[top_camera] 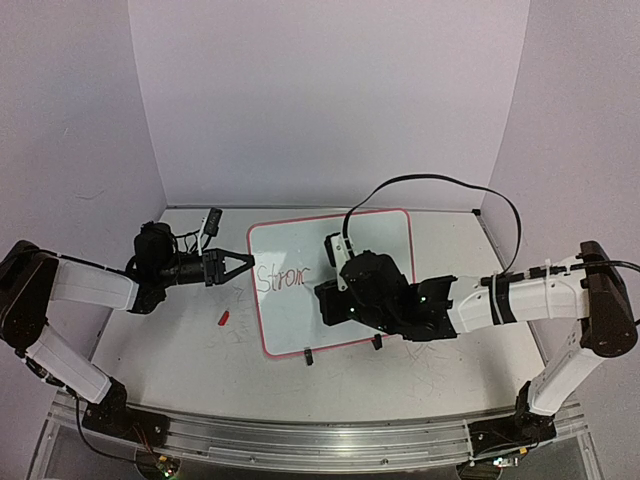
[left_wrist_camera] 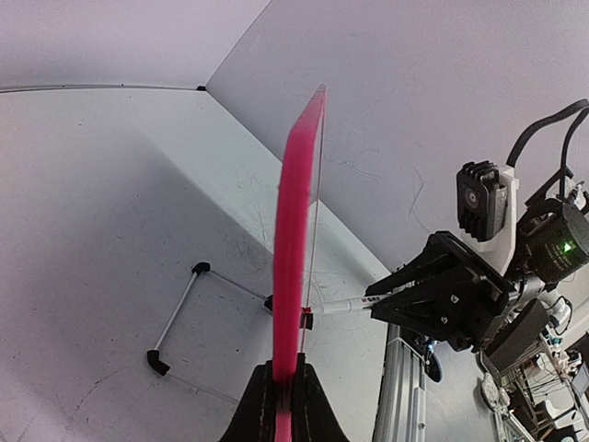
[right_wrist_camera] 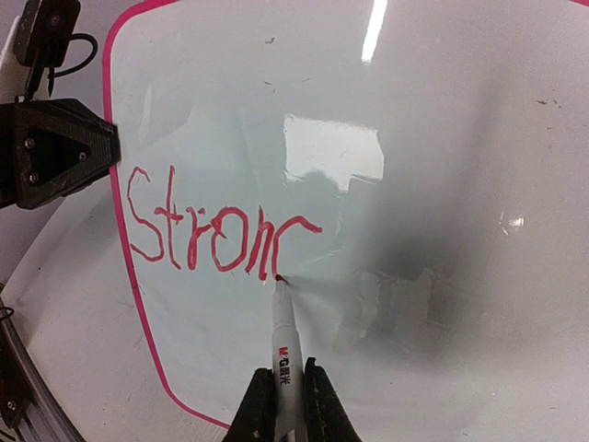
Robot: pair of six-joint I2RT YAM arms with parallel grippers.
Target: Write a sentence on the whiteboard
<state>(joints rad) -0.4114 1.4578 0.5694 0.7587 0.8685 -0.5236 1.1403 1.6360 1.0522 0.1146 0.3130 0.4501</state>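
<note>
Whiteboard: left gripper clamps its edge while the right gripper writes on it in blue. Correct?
No: the writing is red, not blue, per the right wrist view. The left gripper does clamp the whiteboard edge while the right gripper writes with a marker.

Robotics lab test cell. Plain white panels [top_camera: 330,100] are enclosing a scuffed surface [top_camera: 170,350] on three sides; left arm [top_camera: 90,285] and right arm [top_camera: 520,295] are sitting bolted to an aluminium rail [top_camera: 300,445] at its near edge; a black cable [top_camera: 440,182] is looping loose.
</note>
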